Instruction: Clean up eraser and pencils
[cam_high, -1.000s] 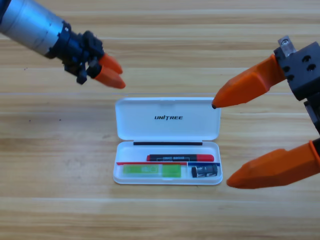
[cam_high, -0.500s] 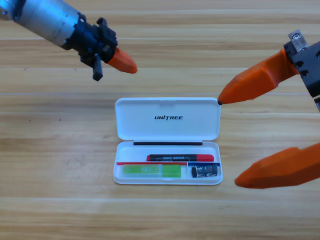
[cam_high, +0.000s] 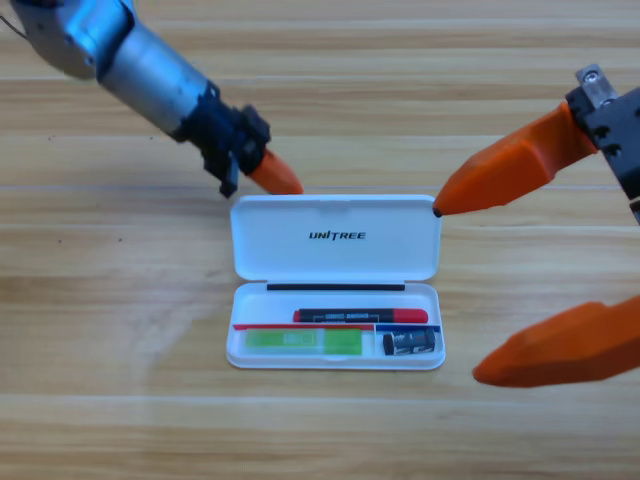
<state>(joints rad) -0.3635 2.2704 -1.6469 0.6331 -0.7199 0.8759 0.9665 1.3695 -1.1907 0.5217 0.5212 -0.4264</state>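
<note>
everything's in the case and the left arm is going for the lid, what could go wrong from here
1. The left gripper is at the open lid's far left corner; pushing there may skew or slide the light case rather than fold it shut.
2. The right gripper, wide open, is high above the lid's right corner; it shouldn't block the swing.
3. The black-and-red pencil lies near the hinge and may catch the closing lid.
</note>
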